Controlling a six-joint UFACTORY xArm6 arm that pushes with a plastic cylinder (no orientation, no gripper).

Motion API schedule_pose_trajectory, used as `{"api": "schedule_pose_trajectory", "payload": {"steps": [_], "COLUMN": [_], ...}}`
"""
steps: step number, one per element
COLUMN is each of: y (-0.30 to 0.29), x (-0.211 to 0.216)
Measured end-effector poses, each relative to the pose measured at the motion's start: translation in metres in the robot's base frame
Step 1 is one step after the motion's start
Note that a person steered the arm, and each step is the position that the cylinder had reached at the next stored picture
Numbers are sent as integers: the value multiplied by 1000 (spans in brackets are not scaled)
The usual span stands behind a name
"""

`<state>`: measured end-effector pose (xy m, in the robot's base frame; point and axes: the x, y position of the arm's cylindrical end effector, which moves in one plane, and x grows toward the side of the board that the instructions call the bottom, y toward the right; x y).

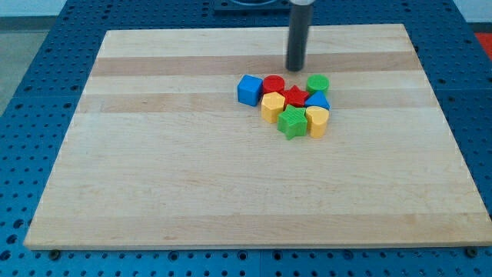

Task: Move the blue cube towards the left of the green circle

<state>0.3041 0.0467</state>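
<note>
Presently, approach step, by judgement: the rod's tip (pixel 296 68) sits above the cluster in view, between red cylinder (pixel 274 83) and green circle (pixel 317 82), touching neither. Rig has no fingers, so no open/shut state applies. Blue cube (pixel 248 90) lies at cluster's left edge, beside red cylinder and yellow block (pixel 272 107). Next move likely needs tip brought round to cube w/o scattering neighbours. No containers on table (pixel 192 192).

Wooden board (pixel 231 192): block cluster. Green circle (pixel 317 83), landmark. Blue cube (pixel 249 90) well left of it; red cylinder (pixel 273 84) between. My tip (pixel 296 69) just upper-left, seemingly clear.
</note>
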Motion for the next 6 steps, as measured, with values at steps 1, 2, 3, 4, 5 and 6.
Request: {"api": "schedule_pose_trajectory", "payload": {"steps": [1,2,3,4,5,6], "y": [-50,-97,-127,-135,-135,-124], "x": [-2,-2,11,41,75,110]}}
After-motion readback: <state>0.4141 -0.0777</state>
